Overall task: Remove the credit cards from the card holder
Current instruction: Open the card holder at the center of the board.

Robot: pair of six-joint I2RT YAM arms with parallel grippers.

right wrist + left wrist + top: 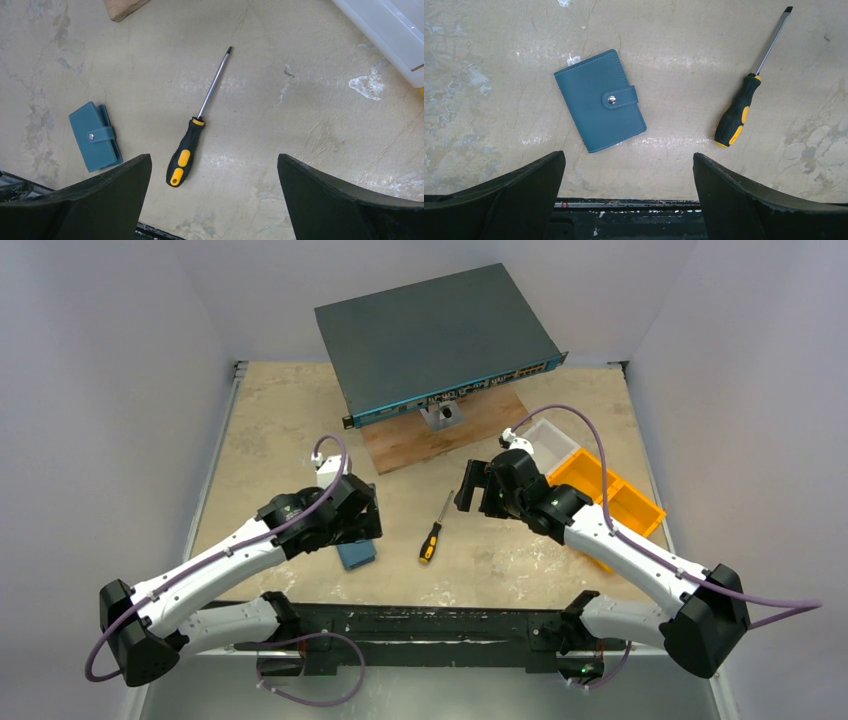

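Hovering left gripper [628,162]: jaws spread wide with nothing between them, poised over the table [290,420] at lower left of the overhead view.
Card holder [600,107]: teal wallet lying flat, centre-left in the left wrist view, just ahead of those open jaws and untouched. It's folded shut with the snap strap fastened across its edge. No cards showing.
Screwdriver [738,112]: black-and-yellow handle, lying right of the card holder and apart from it, tip pointing to the upper right of the frame.
Right gripper [214,162]: gaping too, and empty, right of centre in the overhead view. In its own camera the screwdriver lies on the table below, framed between the fingers, with the card holder off at the left edge.
Bins [610,495]: orange and clear trays at the right, contents not readable.
Done so far: nothing that shows. The holder is closed and the cards are out of sight.
Left to do: by my reckoning, pin the holder, pop the snap, fold it open, then draw each card out. The left arm looks best placed to start.
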